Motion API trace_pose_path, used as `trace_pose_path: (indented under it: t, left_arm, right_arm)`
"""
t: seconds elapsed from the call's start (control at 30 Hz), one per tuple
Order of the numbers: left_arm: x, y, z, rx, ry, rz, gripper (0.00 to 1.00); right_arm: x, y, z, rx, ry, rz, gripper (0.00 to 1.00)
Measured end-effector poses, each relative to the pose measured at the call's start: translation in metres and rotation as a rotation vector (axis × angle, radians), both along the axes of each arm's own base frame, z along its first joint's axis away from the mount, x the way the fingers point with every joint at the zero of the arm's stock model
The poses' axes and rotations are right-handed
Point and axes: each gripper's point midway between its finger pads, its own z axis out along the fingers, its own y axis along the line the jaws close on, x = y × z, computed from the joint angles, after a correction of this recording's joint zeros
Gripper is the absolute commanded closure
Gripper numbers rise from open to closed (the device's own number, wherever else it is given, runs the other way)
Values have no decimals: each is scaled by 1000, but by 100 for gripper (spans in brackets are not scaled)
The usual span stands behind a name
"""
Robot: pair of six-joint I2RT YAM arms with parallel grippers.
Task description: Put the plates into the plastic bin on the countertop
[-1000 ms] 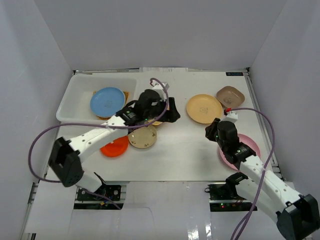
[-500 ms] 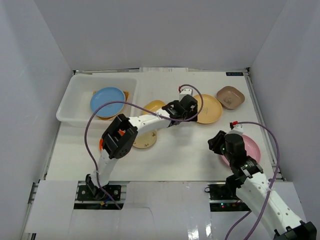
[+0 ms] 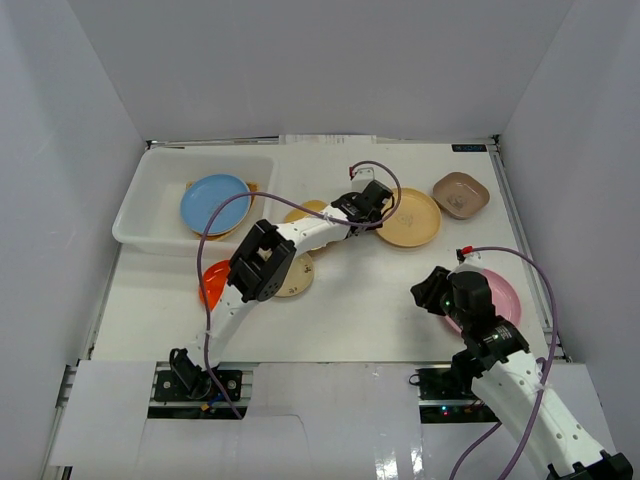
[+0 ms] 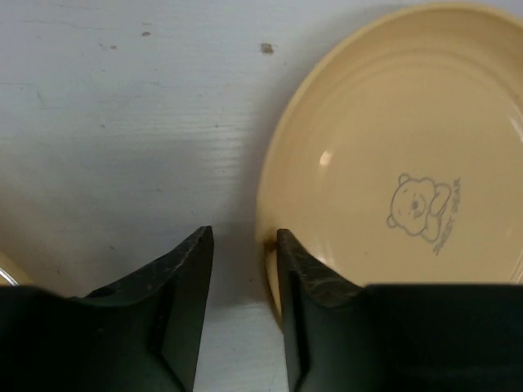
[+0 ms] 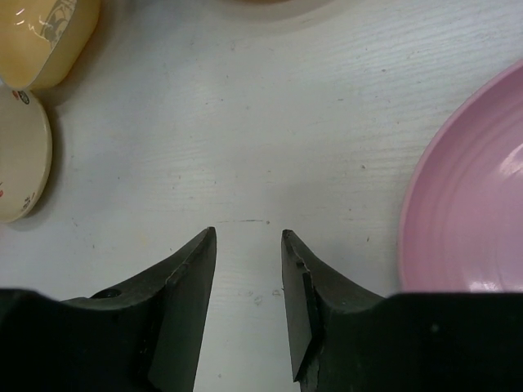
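We see the left gripper (image 4: 243, 245) low over the countertop (image 4: 122, 122) with its jaws partly spread and only a narrow gap between them. The near rim of the yellow-orange plate (image 4: 392, 147) lies in that gap, close against the right-hand finger (image 4: 315, 286). That finger hangs over the plate's inner slope, and the other finger stands over bare counter. We cannot tell whether either finger touches the plate, and the rest of the plate spreads ahead and to the right of the hand. The plastic bin (image 3: 150, 200) sits well to the left of this hand, with a blue plate (image 3: 215, 203) lying inside. The right gripper (image 5: 248, 237) is spread as well, with nothing between its jaws and bare counter under them. The pink plate (image 5: 474, 212) lies just to the right of its fingers, apart from them. A cream plate (image 5: 18, 155) shows far to their left, and a yellow plate (image 5: 45, 37) lies ahead on that same side. A brown square plate (image 3: 461, 194) rests well ahead of this hand.
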Motion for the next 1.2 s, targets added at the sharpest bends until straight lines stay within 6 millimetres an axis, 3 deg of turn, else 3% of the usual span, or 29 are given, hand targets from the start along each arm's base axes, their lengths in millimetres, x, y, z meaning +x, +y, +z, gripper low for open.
trace_pose_path:
  t: [0.03, 0.07, 0.13, 0.23, 0.37, 0.5, 0.63, 0.73, 0.87, 1.0, 1.1, 1.2]
  left_arm:
    - [3, 1, 1, -6, -4, 9, 60]
    - [6, 3, 2, -7, -5, 15, 72]
    - [9, 5, 3, -10, -11, 26, 83]
    - [12, 4, 5, -24, -21, 34, 100]
    - [9, 6, 6, -44, -31, 32, 100]
    - [-10, 19, 15, -60, -22, 11, 100]
    - [-23, 32, 56, -106, -36, -22, 100]
    - [-27, 39, 108, -201, -82, -46, 100]
    - [-24, 90, 189, -322, -184, -8, 100]
    - [-14, 182, 243, -364, -292, 117, 100]
    - [-15, 263, 256, -337, -345, 253, 100]
    - [-28, 333, 247, -287, -355, 381, 100]
  right_arm:
    - [-1, 0, 0, -1, 4, 0, 54]
    - [-1, 0, 0, -3, 5, 1, 52]
    - [-2, -1, 0, -7, 10, 2, 50]
    - [-1, -1, 3, -11, 12, 1, 39]
    - [1, -1, 10, -14, 5, -1, 38]
    - [3, -7, 19, -34, -5, -30, 42]
    - [7, -19, 29, -63, -21, -91, 44]
    - [11, -27, 26, -96, -4, -134, 43]
    - [11, -38, 9, -163, 62, -183, 28]
    - [14, -53, 0, -232, 91, -259, 17]
    - [15, -66, -6, -286, 113, -313, 17]
    - [16, -72, -13, -316, 140, -340, 20]
